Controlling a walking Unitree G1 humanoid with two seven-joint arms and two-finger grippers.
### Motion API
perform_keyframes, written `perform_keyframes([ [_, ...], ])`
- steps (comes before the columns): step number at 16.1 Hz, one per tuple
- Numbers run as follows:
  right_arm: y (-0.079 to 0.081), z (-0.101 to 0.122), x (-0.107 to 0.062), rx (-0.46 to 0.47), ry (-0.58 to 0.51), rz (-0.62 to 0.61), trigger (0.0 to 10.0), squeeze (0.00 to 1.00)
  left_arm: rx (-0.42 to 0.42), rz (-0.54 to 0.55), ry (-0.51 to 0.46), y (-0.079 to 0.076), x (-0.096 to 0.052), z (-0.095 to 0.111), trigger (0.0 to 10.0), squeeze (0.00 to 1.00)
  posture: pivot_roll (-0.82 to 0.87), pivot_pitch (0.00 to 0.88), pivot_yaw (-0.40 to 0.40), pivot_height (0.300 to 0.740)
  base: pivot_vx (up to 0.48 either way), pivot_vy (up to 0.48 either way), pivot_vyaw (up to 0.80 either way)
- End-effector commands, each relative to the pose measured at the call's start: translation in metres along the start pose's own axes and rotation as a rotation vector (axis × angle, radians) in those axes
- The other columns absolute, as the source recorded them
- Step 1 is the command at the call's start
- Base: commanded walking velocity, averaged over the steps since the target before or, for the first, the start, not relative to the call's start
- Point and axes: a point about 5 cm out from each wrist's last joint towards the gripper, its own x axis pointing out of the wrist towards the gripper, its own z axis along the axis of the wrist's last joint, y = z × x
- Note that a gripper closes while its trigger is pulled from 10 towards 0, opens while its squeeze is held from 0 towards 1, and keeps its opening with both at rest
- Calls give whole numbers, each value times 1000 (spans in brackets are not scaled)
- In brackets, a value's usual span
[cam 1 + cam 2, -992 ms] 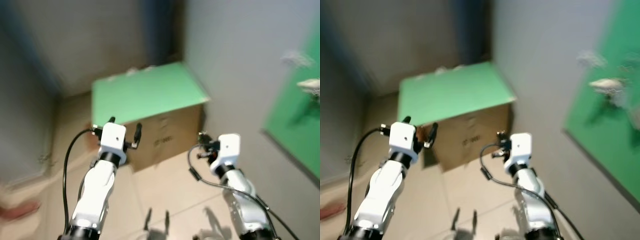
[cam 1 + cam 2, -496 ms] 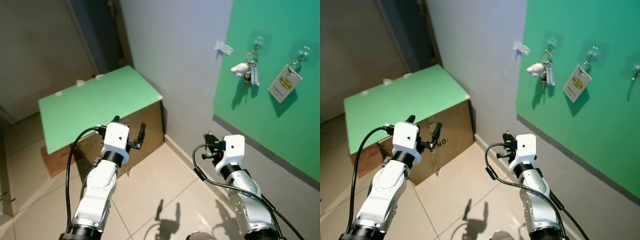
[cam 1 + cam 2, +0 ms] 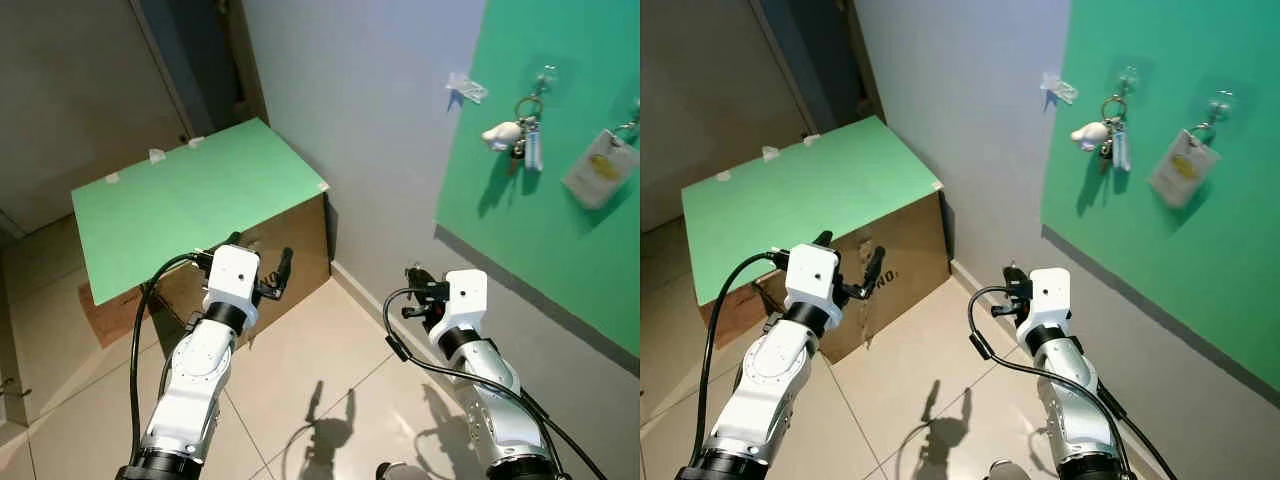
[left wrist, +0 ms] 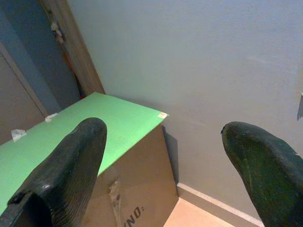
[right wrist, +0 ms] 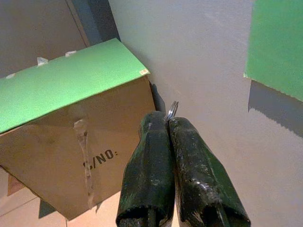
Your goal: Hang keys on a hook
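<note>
Key ring pinched at the fingertips of the right gripper, well short of the green board.

We see only a sliver of ring between the closed fingers; so thin a hold could slip during the reach toward the board. The left gripper is spread wide, empty.

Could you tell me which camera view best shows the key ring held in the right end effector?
The right wrist view: the key ring pokes out between the shut fingers of the right end effector. In the eye views it is too small to make out.
</note>
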Motion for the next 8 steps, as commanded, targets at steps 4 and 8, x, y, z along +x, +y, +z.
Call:
perform_keyframes([
  [4, 4, 1, 3, 4, 1, 7, 0, 0, 15, -17, 16, 3, 3, -1, 10000, 0, -197, 11, 134, 740, 0, 0, -781],
  [8, 5, 0, 2, 10, 1, 7, 0, 0, 16, -35, 14, 2, 4, 0, 10000, 0, -200, 11, 137, 740, 0, 240, -783],
])
